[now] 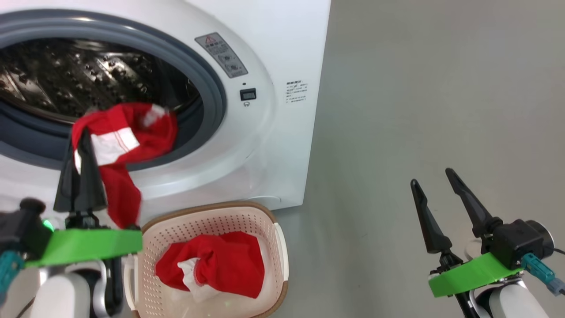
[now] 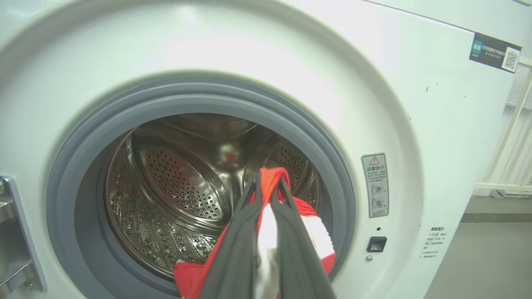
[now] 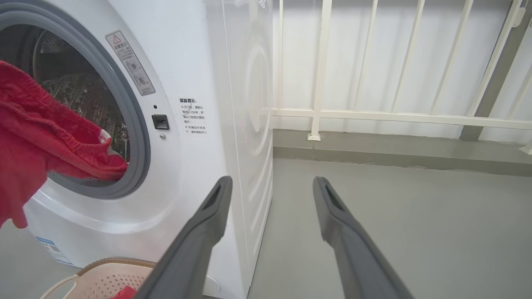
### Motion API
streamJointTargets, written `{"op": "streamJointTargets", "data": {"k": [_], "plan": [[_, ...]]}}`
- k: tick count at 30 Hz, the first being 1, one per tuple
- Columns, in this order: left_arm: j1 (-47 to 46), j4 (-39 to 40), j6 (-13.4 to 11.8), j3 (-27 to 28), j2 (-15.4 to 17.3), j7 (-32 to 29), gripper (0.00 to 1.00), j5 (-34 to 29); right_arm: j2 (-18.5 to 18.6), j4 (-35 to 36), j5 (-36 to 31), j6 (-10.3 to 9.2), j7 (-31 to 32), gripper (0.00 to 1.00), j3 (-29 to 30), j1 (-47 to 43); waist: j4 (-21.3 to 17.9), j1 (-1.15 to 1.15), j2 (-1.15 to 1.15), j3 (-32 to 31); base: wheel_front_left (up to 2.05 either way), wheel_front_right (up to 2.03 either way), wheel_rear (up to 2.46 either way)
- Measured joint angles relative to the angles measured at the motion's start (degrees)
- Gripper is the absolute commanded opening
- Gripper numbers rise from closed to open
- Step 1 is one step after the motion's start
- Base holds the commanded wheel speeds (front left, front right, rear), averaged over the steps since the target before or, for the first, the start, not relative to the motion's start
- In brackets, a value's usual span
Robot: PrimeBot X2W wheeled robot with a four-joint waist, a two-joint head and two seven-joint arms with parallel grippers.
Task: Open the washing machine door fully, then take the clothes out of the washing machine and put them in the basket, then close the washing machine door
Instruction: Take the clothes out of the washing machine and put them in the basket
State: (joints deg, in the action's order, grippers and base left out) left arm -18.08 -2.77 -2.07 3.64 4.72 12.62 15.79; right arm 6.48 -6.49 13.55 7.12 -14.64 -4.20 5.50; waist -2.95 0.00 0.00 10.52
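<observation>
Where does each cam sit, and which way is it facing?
Head: up high, looking down at washer and basket; left end effector gripping a red garment, right end effector open.
Left wrist: faces into the drum; own fingers pinch the garment.
Right wrist: faces washer's right corner, floor, railing; own fingers apart.
Shared: all show washer and garment.

Smooth grey floor (image 1: 419, 88) — a white railing (image 3: 374, 114) against pale wall.

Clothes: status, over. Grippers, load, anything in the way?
Left gripper shut on garment at washer mouth. Right gripper open, idle. Second garment in basket. No obstruction seen.
</observation>
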Motion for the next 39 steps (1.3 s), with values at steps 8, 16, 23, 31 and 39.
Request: {"op": "streamJointTargets", "data": {"k": [8,16,23,31,39], "plan": [[5.48,12.15,-2.53,-1.83,-0.52,-4.24,0.00,-0.46,-0.65,0.20,0.00,0.00,0.00,1.00,0.32,-0.73,-0.30,0.00,0.00,-0.58,0.00,0.00,0.00],[7.70,9.06,-3.02,-4.03,-1.85,-5.45,0.00,3.77,-1.01,0.90,0.00,0.00,0.00,1.00,0.49,-0.63,-0.26,0.00,0.00,1.78,0.00,0.00,0.00],[7.43,-0.23,-2.42,-5.45,-1.92,-4.31,0.00,6.41,-0.91,0.99,0.00,0.00,0.00,1.00,0.26,0.34,-0.57,0.00,0.00,4.53,0.00,0.00,0.00],[2.00,-12.63,-0.88,-6.99,-1.93,-2.36,0.00,6.50,-0.81,1.71,0.00,0.00,0.00,1.00,-0.01,2.37,-0.94,0.00,0.00,8.81,0.00,0.00,0.00],[-5.15,-26.95,0.68,-8.27,-2.19,-0.88,0.00,9.42,-0.68,2.24,0.05,0.00,0.00,1.00,-0.22,5.49,-1.23,0.00,0.00,13.15,0.00,0.00,0.00]]}}
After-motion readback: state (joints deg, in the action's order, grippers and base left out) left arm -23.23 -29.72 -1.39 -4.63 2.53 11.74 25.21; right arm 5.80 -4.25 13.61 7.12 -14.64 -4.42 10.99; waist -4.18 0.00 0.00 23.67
